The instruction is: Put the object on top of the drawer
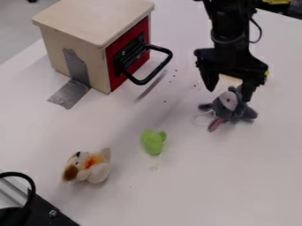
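My gripper point(229, 93) hangs with its fingers spread wide over the grey plush toy point(229, 103) on the table point(194, 190).
From my camera I have the arm point(229, 33) coming in from the top edge, right of centre; the fingers are well parted, one at either side of the toy's upper end, and not closed on it; the finger nearer the view's right edge overlaps the toy from here, so I can't tell if they touch; the toy lies on the tabletop, well apart from the drawer box point(94, 20), which stands at upper left with its red front point(112, 62) and black handle point(162, 66) towards the arm; silver tape point(69, 93) runs down its side onto the table; a small green toy point(152, 141) lies near the middle, a white and brown plush point(88, 166) at lower left.
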Controlling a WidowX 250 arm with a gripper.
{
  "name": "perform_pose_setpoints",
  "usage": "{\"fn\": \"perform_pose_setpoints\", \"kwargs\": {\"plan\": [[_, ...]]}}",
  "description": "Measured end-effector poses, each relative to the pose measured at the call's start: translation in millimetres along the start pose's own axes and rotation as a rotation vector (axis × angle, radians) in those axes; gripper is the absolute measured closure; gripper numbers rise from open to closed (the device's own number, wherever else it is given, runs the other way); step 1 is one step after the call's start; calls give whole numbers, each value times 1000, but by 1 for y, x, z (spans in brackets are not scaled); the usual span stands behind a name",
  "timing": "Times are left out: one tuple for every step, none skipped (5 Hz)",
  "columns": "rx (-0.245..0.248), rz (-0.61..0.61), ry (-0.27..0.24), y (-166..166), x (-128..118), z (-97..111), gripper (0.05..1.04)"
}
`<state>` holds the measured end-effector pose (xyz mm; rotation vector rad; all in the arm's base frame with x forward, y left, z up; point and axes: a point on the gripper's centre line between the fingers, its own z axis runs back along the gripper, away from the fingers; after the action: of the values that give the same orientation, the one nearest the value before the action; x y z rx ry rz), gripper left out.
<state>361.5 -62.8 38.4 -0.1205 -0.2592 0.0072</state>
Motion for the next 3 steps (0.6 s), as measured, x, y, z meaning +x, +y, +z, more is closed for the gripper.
{"fn": "perform_pose_setpoints", "kwargs": {"plan": [[19,4,81,-1,-4,-29,130],[23,-3,94,-3,-1,-37,356],[33,-12,121,-1,-1,-33,526]]}}
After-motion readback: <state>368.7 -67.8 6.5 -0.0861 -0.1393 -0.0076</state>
